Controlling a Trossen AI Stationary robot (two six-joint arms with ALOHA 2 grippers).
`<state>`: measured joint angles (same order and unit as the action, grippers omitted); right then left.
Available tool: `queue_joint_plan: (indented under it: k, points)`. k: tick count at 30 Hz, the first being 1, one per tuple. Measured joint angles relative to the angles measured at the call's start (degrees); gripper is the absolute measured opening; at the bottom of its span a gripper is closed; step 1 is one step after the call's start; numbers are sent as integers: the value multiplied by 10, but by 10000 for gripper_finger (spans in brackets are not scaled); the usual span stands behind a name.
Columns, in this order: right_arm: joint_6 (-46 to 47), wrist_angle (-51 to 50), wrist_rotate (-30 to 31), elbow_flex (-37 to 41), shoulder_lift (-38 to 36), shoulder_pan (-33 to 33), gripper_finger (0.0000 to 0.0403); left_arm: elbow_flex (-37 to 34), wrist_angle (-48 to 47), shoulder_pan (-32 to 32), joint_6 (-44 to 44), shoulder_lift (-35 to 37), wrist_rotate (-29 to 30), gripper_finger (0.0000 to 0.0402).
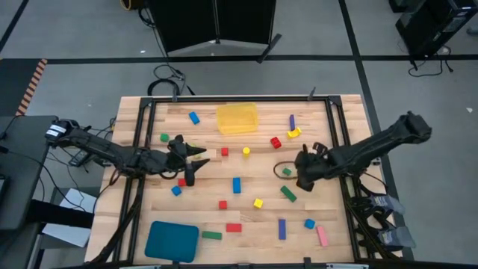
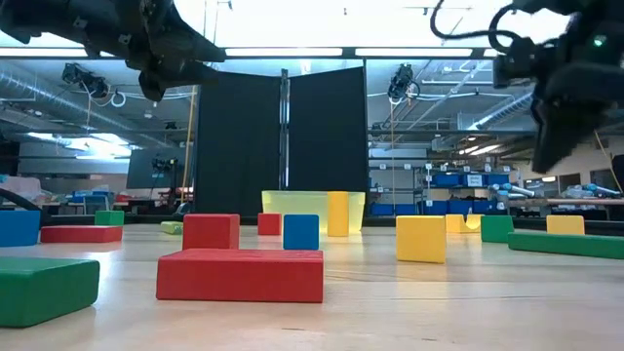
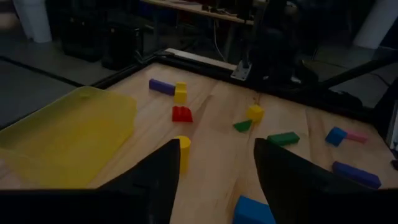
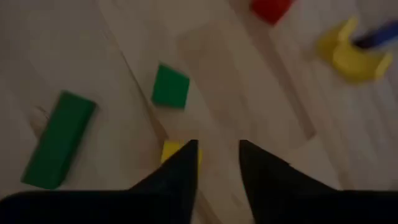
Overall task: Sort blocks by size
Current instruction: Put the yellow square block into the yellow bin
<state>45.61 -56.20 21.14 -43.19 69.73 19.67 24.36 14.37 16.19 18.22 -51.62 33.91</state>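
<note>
Several small painted blocks lie scattered flat on the wooden table (image 1: 246, 213), among them a blue bar (image 1: 237, 184), a red cube (image 1: 224, 152), a green bar (image 1: 288, 194) and a small green block (image 1: 286, 172). My left gripper (image 1: 193, 163) is open and empty above the table's left middle; it also shows in its wrist view (image 3: 214, 180) and high in the low view (image 2: 171, 58). My right gripper (image 1: 302, 175) is open and empty above the right middle. In its wrist view (image 4: 217, 165) a yellow block (image 4: 169, 150) lies below its fingers. The low view shows this gripper (image 2: 556, 107) raised.
A translucent yellow tray (image 1: 237, 118) stands at the far middle and a teal tray (image 1: 172, 240) at the near left. A black frame (image 1: 239, 99) borders the table. A red bar (image 1: 234, 227), a pink bar (image 1: 322, 236) and others lie near the front edge.
</note>
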Motion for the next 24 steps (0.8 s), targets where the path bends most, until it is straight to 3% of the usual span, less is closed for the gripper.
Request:
queue_joint_plan:
  k: [7,12,17,24]
  points:
    - [39,39,-8,4,48,39,258,0,1,0,0,2,0,214]
    - [48,40,-14,4,77,40,314,0,2,0,1,2,0,214]
    - [51,48,-16,21,93,32,331,0,2,0,1,2,0,214]
    - [67,155,-32,97,86,15,314,0,6,0,0,2,0,214]
